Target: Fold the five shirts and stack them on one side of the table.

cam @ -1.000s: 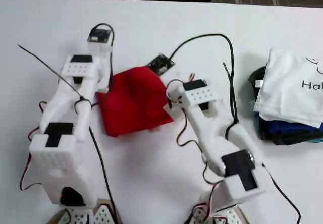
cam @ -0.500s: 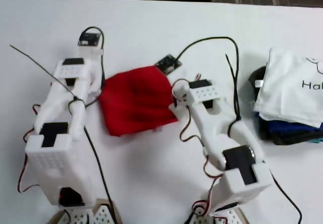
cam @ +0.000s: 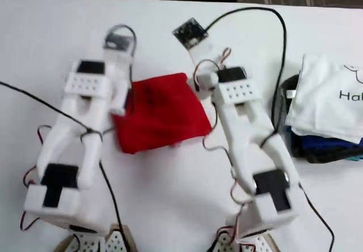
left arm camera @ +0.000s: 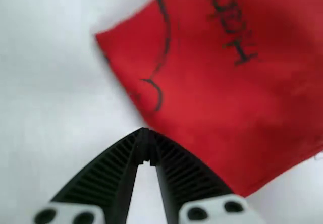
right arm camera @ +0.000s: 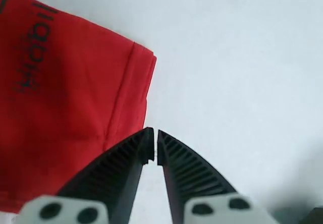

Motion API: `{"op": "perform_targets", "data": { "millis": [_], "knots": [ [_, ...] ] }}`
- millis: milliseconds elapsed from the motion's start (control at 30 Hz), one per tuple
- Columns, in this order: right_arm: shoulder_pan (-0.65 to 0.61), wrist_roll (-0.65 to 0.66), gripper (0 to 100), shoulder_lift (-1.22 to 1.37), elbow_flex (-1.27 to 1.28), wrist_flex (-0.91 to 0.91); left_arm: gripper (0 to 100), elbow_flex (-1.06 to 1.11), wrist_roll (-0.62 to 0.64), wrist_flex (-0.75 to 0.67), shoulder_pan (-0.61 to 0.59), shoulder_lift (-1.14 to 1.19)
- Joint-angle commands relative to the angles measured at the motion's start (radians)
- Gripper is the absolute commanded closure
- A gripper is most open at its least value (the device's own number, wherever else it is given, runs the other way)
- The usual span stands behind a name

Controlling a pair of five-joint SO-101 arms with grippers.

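Across the white counter (cam: pixel 170 201), the left arm (cam: pixel 79 121) and right arm (cam: pixel 247 133) stretch forward, flanking a folded red shirt (cam: pixel 161 113). A stack of folded shirts (cam: pixel 326 107) sits well apart at the right. The left claw (left arm camera: pixel 146 153) and right claw (right arm camera: pixel 154 146) hover pinched closed and empty, just beside the shirt's opposite edges.

Shirt (cam: pixel 161 113) is laid flat on table (cam: pixel 170 206), between left arm (cam: pixel 85 110) and right arm (cam: pixel 244 127). Left gripper (left arm camera: pixel 146 138) and right gripper (right arm camera: pixel 154 138) are held just beside its opposite edges. Stack (cam: pixel 326 104) is set at the table's right side, well apart.
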Motion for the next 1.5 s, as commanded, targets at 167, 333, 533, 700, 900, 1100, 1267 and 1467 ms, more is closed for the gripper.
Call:
{"op": "perform_targets", "data": {
  "millis": [167, 333, 533, 700, 900, 1100, 1267, 1467],
  "knots": [
    [-0.030, -0.068, 97.5, 0.278, -0.367, 0.082, 98, 0.487, -0.029, -0.316, 0.061, -0.354],
    [-0.036, -0.068, 97.5, 0.429, -0.468, 0.088, 98, 0.541, -0.117, -0.345, 0.087, -0.433],
    [-0.031, -0.068, 97.5, 0.578, -0.575, 0.088, 98, 0.642, -0.183, -0.390, 0.089, -0.433],
    [-0.027, -0.068, 97.5, 0.656, -0.677, 0.119, 98, 0.723, -0.259, -0.399, 0.086, -0.433],
    [-0.015, -0.068, 97.5, 0.711, -0.770, 0.137, 98, 0.754, -0.284, -0.399, 0.089, -0.433],
    [-0.012, -0.068, 97.5, 0.685, -0.895, 0.259, 98, 0.704, -0.279, -0.393, 0.089, -0.442],
    [-0.028, -0.069, 97.5, 0.662, -1.008, 0.363, 98, 0.654, -0.278, -0.384, 0.086, -0.440],
    [-0.081, -0.069, 97.5, 0.725, -0.979, 0.367, 98, 0.656, -0.276, -0.384, 0.089, -0.434]
  ]
}}
